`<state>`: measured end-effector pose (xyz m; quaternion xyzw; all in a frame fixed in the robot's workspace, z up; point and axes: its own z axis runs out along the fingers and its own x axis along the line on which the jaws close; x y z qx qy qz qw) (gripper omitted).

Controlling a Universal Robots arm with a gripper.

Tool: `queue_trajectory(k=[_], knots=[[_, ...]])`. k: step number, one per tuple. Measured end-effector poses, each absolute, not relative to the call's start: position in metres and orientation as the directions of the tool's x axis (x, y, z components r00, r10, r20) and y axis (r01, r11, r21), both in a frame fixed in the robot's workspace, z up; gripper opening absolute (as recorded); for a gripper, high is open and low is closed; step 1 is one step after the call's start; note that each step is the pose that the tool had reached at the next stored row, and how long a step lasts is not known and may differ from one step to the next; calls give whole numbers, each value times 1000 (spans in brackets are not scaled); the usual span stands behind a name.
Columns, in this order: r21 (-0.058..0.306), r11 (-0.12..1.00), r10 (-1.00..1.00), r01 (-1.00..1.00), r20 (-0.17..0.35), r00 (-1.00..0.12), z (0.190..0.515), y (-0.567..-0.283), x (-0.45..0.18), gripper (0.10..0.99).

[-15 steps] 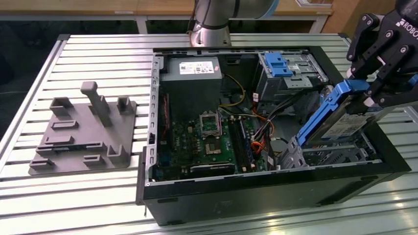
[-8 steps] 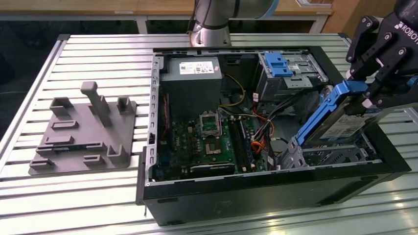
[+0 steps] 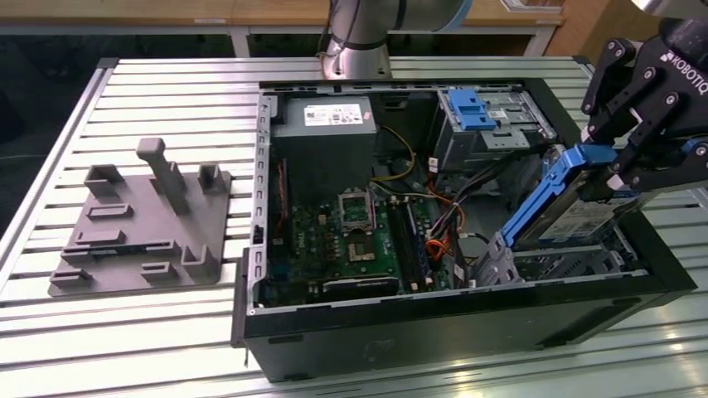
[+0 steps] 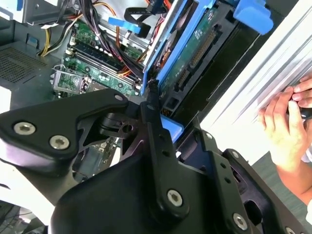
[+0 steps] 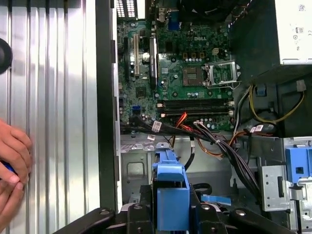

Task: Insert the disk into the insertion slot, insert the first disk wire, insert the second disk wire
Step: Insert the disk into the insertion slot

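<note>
The disk, a grey drive in a blue carrier, sits at about 3 o'clock in the exterior view, half in and half out of the slot. It is not flat. Its long axis tilts steeply, with the upper end toward 1 o'clock and the lower end toward 7 o'clock. The lower end dips into the open mouth of the perforated silver cage. The blue edge faces the motherboard and the white label faces the other way.

The tilt looks deliberate, letting the leading end enter the cage before the rest is laid down. Seating seems only partly done.

The tool is clamped on the disk's raised end, its black fingers pinching the blue carrier from both sides. Holding that end keeps the tool above the case wall.

In the second wrist view the disk's underside shows a green board and a long connector. Nothing appears to be plugged into it. Loose wires, orange and black, lie just beside the cage toward 9 o'clock from it.

The cage occupies the 4 o'clock corner of an open black case, which lies on its side on a slatted metal table. A taller bay with a blue latch stands at 1 o'clock in the case.

A grey fixture rests on the table at 9 o'clock, well apart. A person's hand rests on the table outside the case.
</note>
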<state>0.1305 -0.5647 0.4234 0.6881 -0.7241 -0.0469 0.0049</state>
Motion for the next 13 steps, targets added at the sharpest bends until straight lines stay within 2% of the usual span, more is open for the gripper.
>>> queue_trajectory(k=[13], knots=[[83, 49, -997, -995, -56, -53, 403, -565, 134, 365]])
